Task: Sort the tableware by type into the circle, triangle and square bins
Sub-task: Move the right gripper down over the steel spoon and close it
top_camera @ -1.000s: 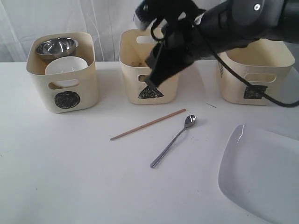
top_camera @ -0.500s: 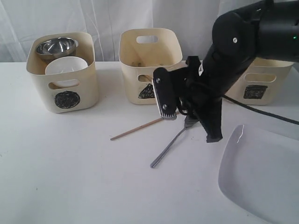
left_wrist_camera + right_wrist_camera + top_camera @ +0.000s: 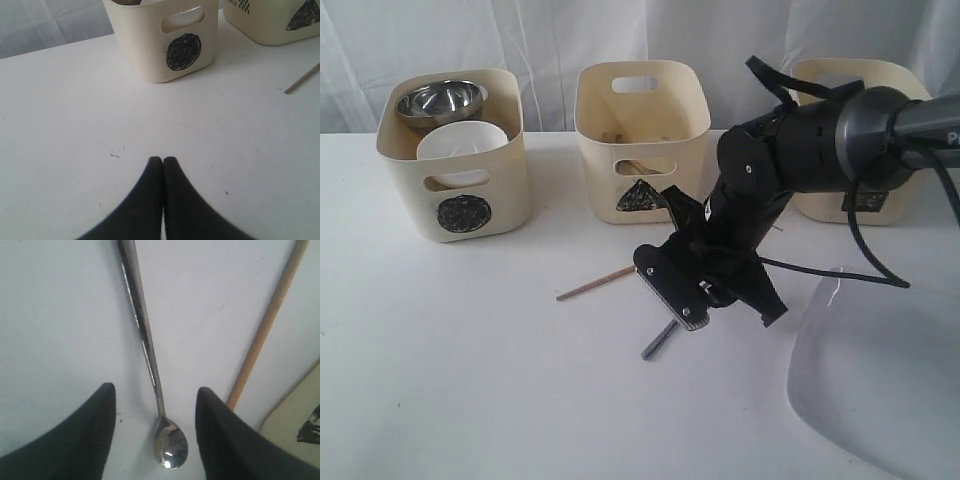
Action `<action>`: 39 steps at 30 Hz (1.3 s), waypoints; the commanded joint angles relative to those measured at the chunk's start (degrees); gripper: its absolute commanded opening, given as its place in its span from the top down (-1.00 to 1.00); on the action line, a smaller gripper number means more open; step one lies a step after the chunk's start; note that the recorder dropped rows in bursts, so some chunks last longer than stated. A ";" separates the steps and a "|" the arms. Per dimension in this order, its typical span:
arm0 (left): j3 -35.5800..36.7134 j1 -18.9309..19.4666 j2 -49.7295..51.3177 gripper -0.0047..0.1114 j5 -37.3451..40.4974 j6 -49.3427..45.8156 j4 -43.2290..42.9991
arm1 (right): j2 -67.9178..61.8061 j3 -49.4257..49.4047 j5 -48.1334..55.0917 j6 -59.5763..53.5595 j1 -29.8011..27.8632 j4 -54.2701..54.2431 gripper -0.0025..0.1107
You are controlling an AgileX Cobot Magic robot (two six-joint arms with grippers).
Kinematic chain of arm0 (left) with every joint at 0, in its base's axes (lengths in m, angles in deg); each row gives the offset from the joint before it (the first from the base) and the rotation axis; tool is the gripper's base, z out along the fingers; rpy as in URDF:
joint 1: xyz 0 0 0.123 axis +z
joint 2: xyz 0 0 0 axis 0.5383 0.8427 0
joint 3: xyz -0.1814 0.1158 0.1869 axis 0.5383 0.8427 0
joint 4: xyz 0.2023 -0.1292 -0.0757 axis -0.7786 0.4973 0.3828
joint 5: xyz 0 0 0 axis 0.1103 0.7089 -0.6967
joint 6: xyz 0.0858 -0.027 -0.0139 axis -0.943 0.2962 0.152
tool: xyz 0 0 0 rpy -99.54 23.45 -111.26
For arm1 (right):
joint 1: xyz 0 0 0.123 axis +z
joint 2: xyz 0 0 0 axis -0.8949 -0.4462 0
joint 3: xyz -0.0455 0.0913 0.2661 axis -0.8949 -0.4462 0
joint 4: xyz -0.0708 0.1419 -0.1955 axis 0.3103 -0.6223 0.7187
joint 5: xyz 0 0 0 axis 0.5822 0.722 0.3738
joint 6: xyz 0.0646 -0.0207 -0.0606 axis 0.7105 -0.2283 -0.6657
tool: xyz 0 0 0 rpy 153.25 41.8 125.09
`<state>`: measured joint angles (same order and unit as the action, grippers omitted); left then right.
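Right gripper [image 3: 155,392] low over white tabletop [image 3: 470,350], jaws spread wide, straddling long-handled steel spoon [image 3: 145,335]. Spoon lies flat between the fingers, touched by neither. Thin wooden chopstick [image 3: 265,325] just beside it, in front of cream plastic tub with black triangle [image 3: 640,110]. Left gripper [image 3: 163,165] pressed closed on itself above bare table, near cream plastic tub with black scribbled circle [image 3: 160,45]. Large white rounded plate [image 3: 870,400] lies off to the right of the spoon.
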<state>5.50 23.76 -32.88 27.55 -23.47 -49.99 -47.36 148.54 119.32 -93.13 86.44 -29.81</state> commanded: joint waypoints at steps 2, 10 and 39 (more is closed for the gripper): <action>0.18 0.11 -0.31 0.92 0.21 0.06 0.10 | -1.90 0.55 -1.53 -1.47 -0.10 0.70 0.12; 0.18 0.11 -0.31 0.92 0.21 0.06 0.10 | -5.13 4.38 0.95 -0.94 -0.85 1.14 0.12; 0.18 0.11 -0.31 0.92 0.21 0.06 0.10 | -14.32 15.26 12.37 2.32 -2.93 -0.64 0.12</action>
<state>5.50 23.76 -32.88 27.55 -23.47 -49.99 -60.96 163.34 131.07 -91.69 84.08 -30.06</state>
